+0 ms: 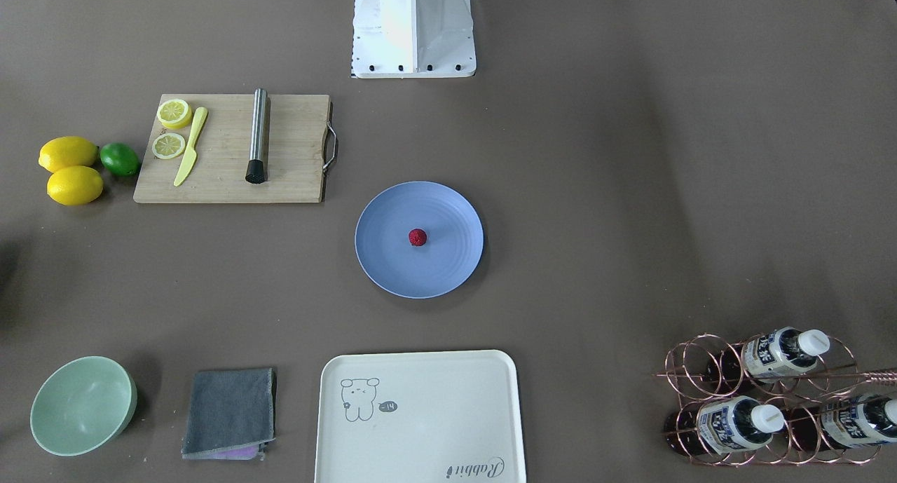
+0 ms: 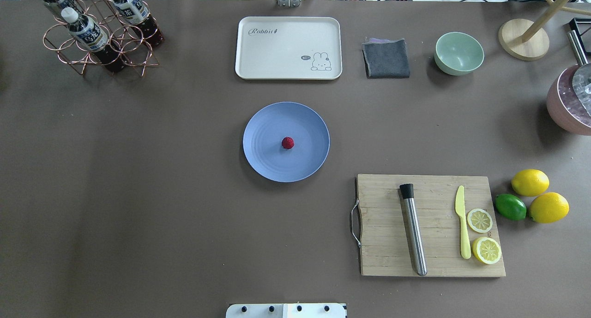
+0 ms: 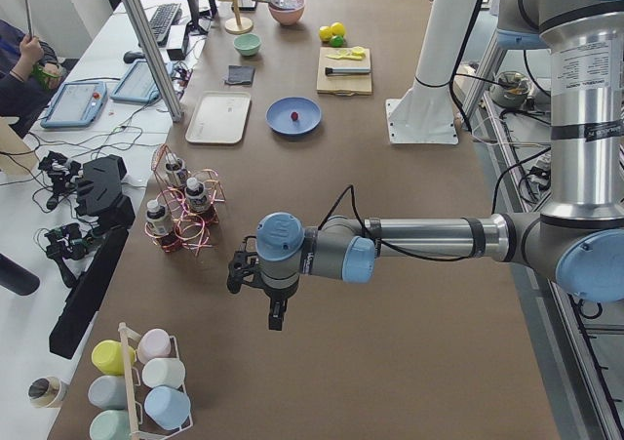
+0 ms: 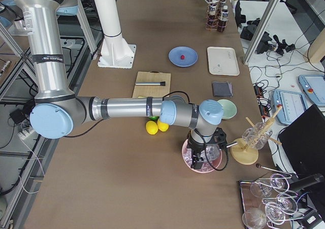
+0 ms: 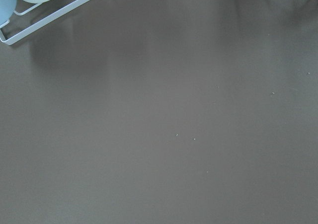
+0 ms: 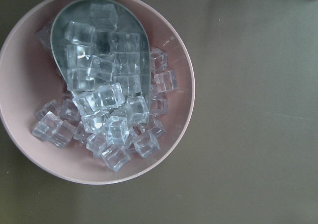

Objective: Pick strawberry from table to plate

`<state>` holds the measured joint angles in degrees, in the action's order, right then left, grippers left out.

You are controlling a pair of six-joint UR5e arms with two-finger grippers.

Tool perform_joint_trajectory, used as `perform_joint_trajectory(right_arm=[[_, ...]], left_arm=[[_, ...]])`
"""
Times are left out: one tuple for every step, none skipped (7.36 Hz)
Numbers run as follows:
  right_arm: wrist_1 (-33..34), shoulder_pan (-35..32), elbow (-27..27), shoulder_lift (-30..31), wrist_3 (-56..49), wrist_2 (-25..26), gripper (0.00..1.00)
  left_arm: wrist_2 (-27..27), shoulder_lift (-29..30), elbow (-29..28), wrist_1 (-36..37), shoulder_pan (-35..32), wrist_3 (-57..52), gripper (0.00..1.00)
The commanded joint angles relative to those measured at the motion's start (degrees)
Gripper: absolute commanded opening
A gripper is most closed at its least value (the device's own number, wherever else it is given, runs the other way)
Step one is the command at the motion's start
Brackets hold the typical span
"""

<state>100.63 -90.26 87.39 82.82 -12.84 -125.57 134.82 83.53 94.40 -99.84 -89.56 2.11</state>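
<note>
**Strawberry on the plate, both arms parked far out**

The strawberry [image 2: 287,143] lies at the centre of the blue plate [image 2: 265,124], resting on the plate's floor and well clear of the rim. It is small and roundish, so no long axis matters for a grasp. Nothing is holding it. The plate sits mid-table [image 2: 138,207]. In the overhead view the cream tray [image 2: 288,32] is at 12 o'clock from the plate and the wooden cutting board [image 2: 434,193] is at about 4 o'clock. Neither touches the plate.

The 2 grippers are well apart from the berry, 1 at each end of the table. The left gripper [image 3: 276,315] hangs over bare table past the bottle rack [image 3: 185,206], beyond the overhead view's 9 o'clock edge. Its wrist camera sees only tabletop and the corner of a white wire rack [image 5: 54,16]. The right gripper [image 4: 199,160] hovers above a pink bowl [image 6: 74,172] of ice cubes, at roughly 3 o'clock from the plate. Each gripper shows only in a side view, so I cannot tell how far the fingers are spread, but neither one holds anything.

From either gripper the berry lies inward, toward the table's middle. Neither arm is plainly the nearer one. Judging by how things lie, the placing looks done, and no further reach toward the berry seems called for.
</note>
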Motion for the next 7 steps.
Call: perform_joint_trajectory(right_arm=[[0.00,0.00,-0.03,0.06,-0.08,-0.11,1.00],[0.00,0.00,0.06,0.06,-0.08,-0.11,1.00],[-0.17,0.00,0.23,0.06,-0.08,-0.11,1.00],[-1.65,0.00,0.15,0.50,0.10,-0.11,1.00],[-3.67,0.00,0.06,1.28,0.19,-0.11,1.00],[-4.91,0.00,-0.03,1.64,0.19,-0.20,1.00],[-4.92,0.00,0.06,1.73,0.19,-0.20,1.00]], left_arm=[[0.00,-0.12,-0.09,0.00,0.00,0.00,0.98],[0.00,-0.12,-0.09,0.00,0.00,0.00,0.98],[-0.09,-0.12,-0.18,0.00,0.00,0.00,0.98],[-0.09,-0.12,-0.26,0.00,0.00,0.00,0.98],[0.00,-0.12,-0.35,0.00,0.00,0.00,0.98],[0.00,-0.12,-0.44,0.00,0.00,0.00,0.98],[0.00,-0.12,-0.44,0.00,0.00,0.00,0.98]])
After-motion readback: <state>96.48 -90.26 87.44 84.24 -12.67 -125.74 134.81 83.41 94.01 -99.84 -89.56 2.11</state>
